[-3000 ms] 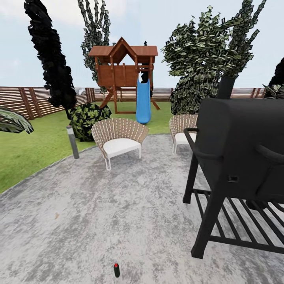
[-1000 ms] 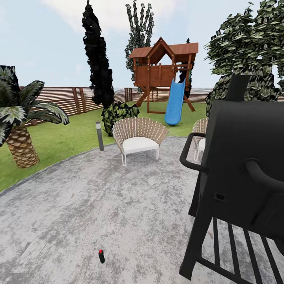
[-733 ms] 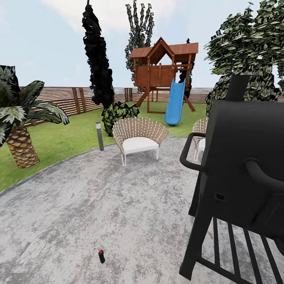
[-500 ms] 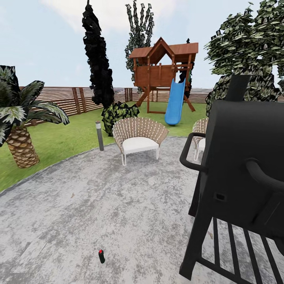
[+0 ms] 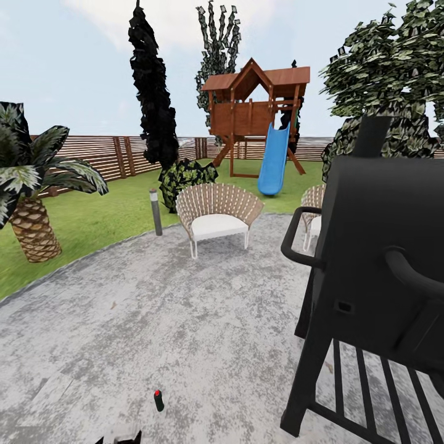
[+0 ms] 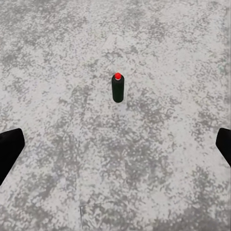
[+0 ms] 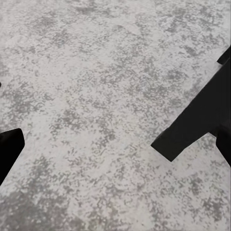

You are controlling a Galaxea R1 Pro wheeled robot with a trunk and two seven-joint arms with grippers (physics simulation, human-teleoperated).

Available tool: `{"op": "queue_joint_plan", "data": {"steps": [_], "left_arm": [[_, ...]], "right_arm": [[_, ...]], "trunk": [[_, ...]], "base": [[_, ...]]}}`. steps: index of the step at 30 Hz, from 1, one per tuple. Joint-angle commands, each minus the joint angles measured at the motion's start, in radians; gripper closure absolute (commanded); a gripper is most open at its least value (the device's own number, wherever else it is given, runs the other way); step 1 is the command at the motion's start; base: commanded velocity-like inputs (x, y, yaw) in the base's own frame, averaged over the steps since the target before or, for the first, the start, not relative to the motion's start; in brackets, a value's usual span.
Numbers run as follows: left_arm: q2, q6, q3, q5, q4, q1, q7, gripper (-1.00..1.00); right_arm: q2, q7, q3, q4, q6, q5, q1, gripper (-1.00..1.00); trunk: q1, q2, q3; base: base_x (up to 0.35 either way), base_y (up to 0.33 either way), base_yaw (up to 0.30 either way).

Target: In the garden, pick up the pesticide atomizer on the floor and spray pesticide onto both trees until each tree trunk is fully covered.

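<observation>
Here the atomizer (image 5: 159,401) stands upright on the floor (image 5: 185,320), a small dark bottle with a red top, low in the head view and a little left of centre, well apart from everything else. In the left wrist view the same atomizer (image 6: 118,87) stands alone on mottled grey-and-white paving (image 6: 72,159), ahead of the left tool (image 6: 115,147), whose two dark fingertips (image 6: 9,149) sit at opposite edges of the picture, spread wide with nothing between them but bare floor. The right tool (image 7: 115,144) is likewise spread apart, one fingertip (image 7: 8,147) at each side of its view, gripping nothing; a black leg (image 7: 197,120) of the grill crosses the paving just beyond it. At the very bottom of the head view a dark part (image 5: 117,439) of the robot pokes in, too little of it to tell which part. The black grill (image 5: 376,271) fills the right side of the head view, standing on the floor. Farther off, two wicker chairs (image 5: 216,216) stand near the far rim of the paving, with a short lamp post (image 5: 155,211) at the edge of the lawn (image 5: 92,216). A palm (image 5: 31,191) grows on the grass at left. Beyond are a dark conifer (image 5: 151,98), a bush (image 5: 185,179), a wooden playset (image 5: 256,111) with a blue slide (image 5: 273,161), and the slat fence (image 5: 111,157).
</observation>
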Motion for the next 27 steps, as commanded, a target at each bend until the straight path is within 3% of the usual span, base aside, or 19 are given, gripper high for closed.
{"op": "queue_joint_plan", "data": {"steps": [1, 9, 27], "left_arm": [[0.000, -0.003, 0.002, 0.000, 0.002, 0.000, 0.000, -1.00], [0.000, -0.004, -0.002, 0.000, 0.007, 0.006, 0.000, -1.00], [0.001, -0.004, -0.002, -0.002, 0.015, 0.008, 0.000, -1.00]], "right_arm": [[0.000, 0.000, -0.003, 0.001, -0.003, 0.008, -0.001, -1.00], [-0.018, 0.000, -0.011, 0.027, -0.007, 0.010, -0.001, -1.00], [-0.019, 0.000, -0.011, 0.029, -0.007, 0.010, -0.001, -1.00]], "trunk": [[0.004, -0.008, -0.004], [0.008, -0.015, -0.007], [0.077, -0.141, -0.064]], "base": [[0.000, 0.000, 0.000], [0.000, 0.000, 0.000], [0.000, 0.000, 0.000]]}}
